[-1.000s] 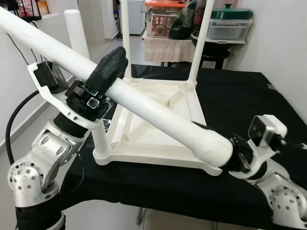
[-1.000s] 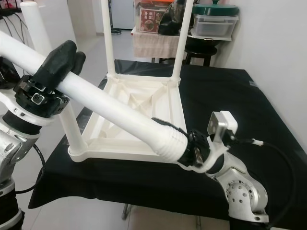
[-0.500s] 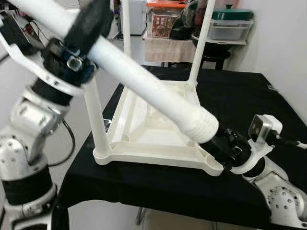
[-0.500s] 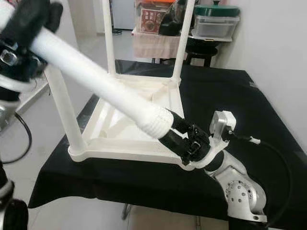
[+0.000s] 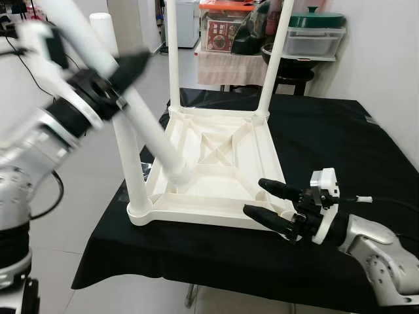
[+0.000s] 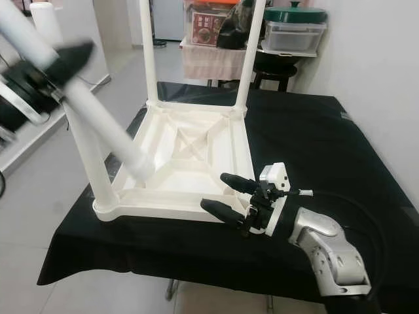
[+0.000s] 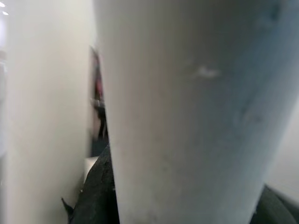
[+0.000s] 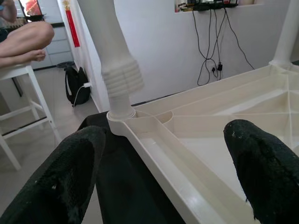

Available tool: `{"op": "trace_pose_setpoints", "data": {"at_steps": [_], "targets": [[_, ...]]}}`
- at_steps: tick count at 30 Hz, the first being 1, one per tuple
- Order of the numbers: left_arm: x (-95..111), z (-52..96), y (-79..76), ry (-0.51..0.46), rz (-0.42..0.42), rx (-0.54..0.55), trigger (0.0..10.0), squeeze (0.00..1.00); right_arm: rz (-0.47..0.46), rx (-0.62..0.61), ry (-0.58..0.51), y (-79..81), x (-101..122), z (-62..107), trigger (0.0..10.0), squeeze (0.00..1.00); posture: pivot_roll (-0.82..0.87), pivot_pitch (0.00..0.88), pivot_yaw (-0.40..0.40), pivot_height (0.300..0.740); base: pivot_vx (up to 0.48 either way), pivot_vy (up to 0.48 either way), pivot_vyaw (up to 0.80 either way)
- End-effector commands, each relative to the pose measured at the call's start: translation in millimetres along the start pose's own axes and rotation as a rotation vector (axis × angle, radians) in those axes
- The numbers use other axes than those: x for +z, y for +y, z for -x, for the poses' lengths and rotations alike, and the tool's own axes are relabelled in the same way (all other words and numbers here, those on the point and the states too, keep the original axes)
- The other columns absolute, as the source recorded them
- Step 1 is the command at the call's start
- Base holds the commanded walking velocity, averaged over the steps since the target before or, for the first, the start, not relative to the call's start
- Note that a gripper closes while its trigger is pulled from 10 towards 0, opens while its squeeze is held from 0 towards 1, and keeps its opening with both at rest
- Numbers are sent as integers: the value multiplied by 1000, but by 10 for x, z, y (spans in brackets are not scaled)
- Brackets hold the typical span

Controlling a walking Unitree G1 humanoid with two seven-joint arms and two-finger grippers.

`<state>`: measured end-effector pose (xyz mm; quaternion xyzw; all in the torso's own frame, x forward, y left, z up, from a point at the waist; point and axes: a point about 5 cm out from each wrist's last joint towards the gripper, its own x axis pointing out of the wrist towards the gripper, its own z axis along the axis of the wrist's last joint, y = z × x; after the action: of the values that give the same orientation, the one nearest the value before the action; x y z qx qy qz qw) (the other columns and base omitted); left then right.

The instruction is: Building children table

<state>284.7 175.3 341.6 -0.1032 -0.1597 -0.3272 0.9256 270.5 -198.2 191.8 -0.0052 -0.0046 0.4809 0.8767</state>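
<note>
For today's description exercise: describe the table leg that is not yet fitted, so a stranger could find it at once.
On the black cloth lies an upturned white table top with three legs standing straight up from its corners. The loose leg slants across its left side, gripped high up by the left end effector. It alone is tilted, its ribbed end hanging over the tray.

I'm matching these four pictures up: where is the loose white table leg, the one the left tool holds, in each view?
Left eye view: the loose leg slants from the left tool down over the upturned tabletop.
Right eye view: the same slant, at the left.
Left wrist view: the broad white column up close.
Right wrist view: likely the ribbed end above the corner.
Shared landmark: the fitted corner leg beside it.
</note>
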Motion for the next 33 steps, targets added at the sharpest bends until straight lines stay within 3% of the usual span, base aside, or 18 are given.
{"op": "trace_pose_setpoints", "data": {"at_steps": [1,2,6,12,13,15,16,17,18,22,33], "targets": [[-78,-2,-122,48,-22,-81,0,0,54,46,-15,64,143,11,10000,1000,19,0,-12,740,0,0,0],[-78,-2,-122,48,-22,-81,0,0,54,46,-15,64,143,11,10000,1000,19,0,-12,740,0,0,0],[-233,-30,-411,81,52,-302,0,0,145,177,16,290,275,-190,10000,1000,16,0,-10,740,0,0,0],[-360,-96,-566,95,77,-384,0,0,164,158,93,302,201,-483,10000,1000,24,0,-17,740,0,0,0],[-395,-116,-598,97,80,-394,0,0,161,133,121,271,169,-542,10000,949,26,0,-22,740,0,0,0],[-395,-116,-598,97,80,-394,0,0,161,133,121,271,169,-542,10000,949,26,0,-22,740,0,0,0],[-424,-134,-627,97,83,-403,0,0,159,121,139,253,146,-580,10000,725,27,0,-23,740,0,0,0],[-424,-134,-627,97,83,-403,0,0,159,121,139,253,146,-580,10000,725,27,0,-23,740,0,0,0],[-461,-170,-665,94,90,-416,0,0,153,119,158,254,121,-640,10000,0,28,0,-25,740,0,0,0],[-484,-258,-765,86,108,-469,0,0,138,135,187,297,93,-794,10000,0,37,0,-28,740,0,0,0],[-501,-381,-837,78,82,-525,0,0,90,193,198,461,45,-1080,10000,0,39,0,-28,740,0,0,0]]}}
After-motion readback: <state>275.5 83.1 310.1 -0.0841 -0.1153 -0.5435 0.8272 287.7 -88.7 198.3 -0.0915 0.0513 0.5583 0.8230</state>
